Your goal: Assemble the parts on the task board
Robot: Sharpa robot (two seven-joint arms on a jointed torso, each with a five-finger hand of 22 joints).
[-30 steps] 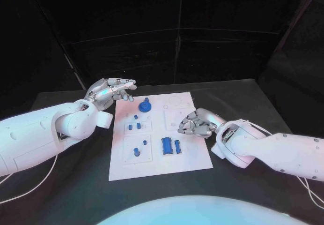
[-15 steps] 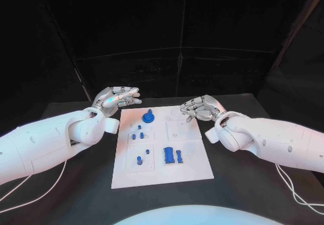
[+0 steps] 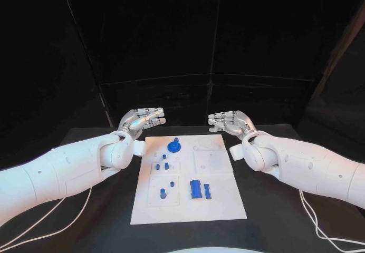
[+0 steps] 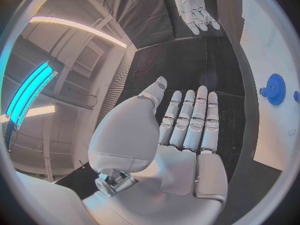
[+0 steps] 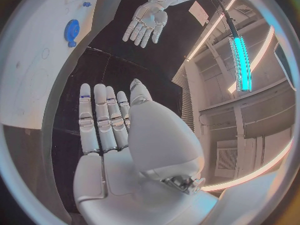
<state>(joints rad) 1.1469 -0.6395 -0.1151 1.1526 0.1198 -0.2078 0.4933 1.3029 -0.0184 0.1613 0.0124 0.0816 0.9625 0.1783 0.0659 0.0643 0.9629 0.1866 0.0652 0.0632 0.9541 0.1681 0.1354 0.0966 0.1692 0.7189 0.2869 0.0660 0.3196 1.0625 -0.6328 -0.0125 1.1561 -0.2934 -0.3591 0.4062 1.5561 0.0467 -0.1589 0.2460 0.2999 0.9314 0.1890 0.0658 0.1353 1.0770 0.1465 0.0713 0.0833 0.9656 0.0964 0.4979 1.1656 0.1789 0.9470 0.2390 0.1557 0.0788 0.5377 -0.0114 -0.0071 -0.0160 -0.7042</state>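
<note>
The white task board lies in the middle of the black table. A blue gear stands near its far edge, also seen in the wrist views. Small blue pegs sit behind two more blue pieces, and two upright blue blocks stand near the board's middle. My left hand hovers past the board's far left corner, fingers straight and together, holding nothing. My right hand hovers past the far right corner, equally flat and empty.
Black table surface runs on both sides of the board, with a dark curtain behind. White cables trail off the table's near corners. Each wrist view shows the other hand across the gap.
The camera has tilted up. My right hand has left the board's right side and moved to beyond its far edge, fingers uncurling. My left hand's fingers have straightened too.
</note>
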